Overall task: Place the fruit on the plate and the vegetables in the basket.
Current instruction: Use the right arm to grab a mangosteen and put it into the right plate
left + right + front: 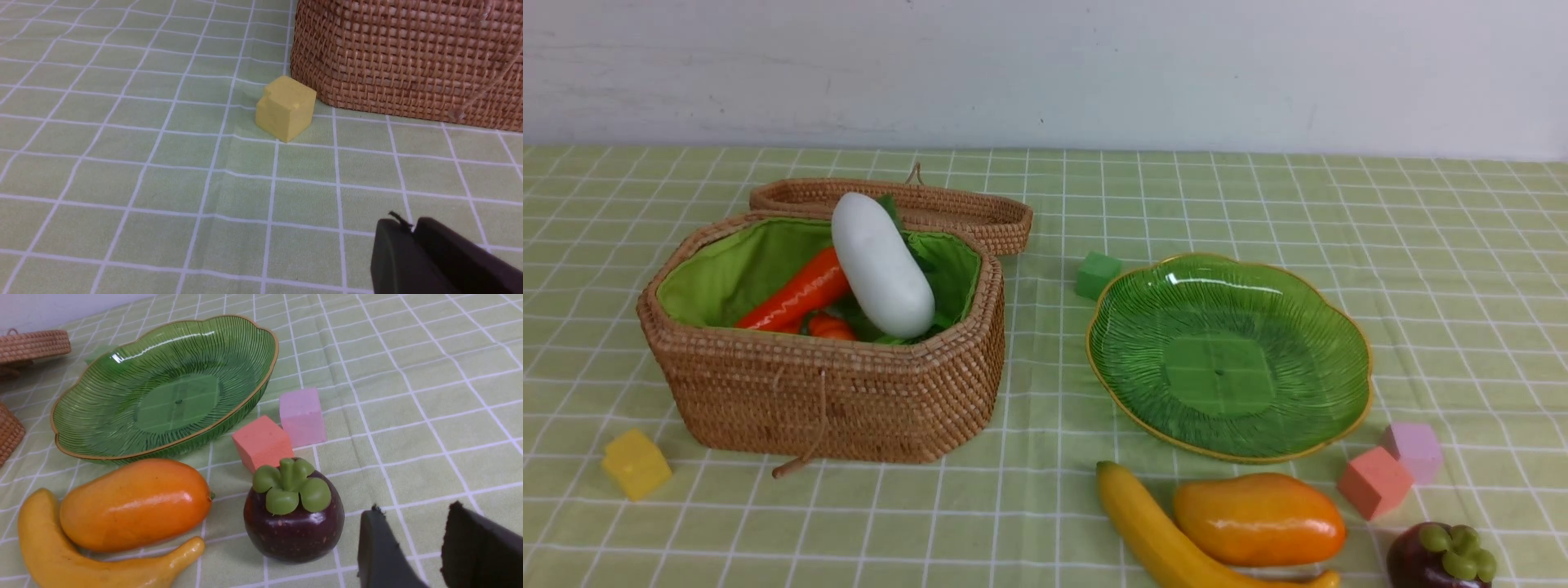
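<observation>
- Black fingers of the left gripper (pixel 410 226) sit closest to the lens, pressed together with only a thin seam between them and nothing held. This arm is low over the checked tablecloth (pixel 122 183).
- Right gripper (pixel 414 508) is also low over the cloth, its two fingers parted and the gap between them empty.
- Ahead of the left gripper stands the basket (pixel 833 400), its woven wall near. Its lid (pixel 980 216) lies flipped back on the far side.
- Well ahead of the right gripper, the plate (pixel 1225 359) holds no fruit.
- Inside the basket, out of the left wrist's sight, the white radish (pixel 882 265) leans on the green lining, across the carrot (pixel 796 294). A small orange piece beneath them is too hidden to name.
- On the cloth, on the right gripper's left, are the banana (pixel 1152 531) and the mango (pixel 1258 518), touching each other.
- Just beside the right gripper, apart from its fingers, the mangosteen (pixel 293 514) stands upright.
- Beyond the mangosteen sit a salmon cube (pixel 261 443) and a pink cube (pixel 302 416), side by side.
- A yellow cube (pixel 286 108) sits ahead of the left gripper, just beside the basket wall.
- A green cube (pixel 1097 273) rests behind the plate.
</observation>
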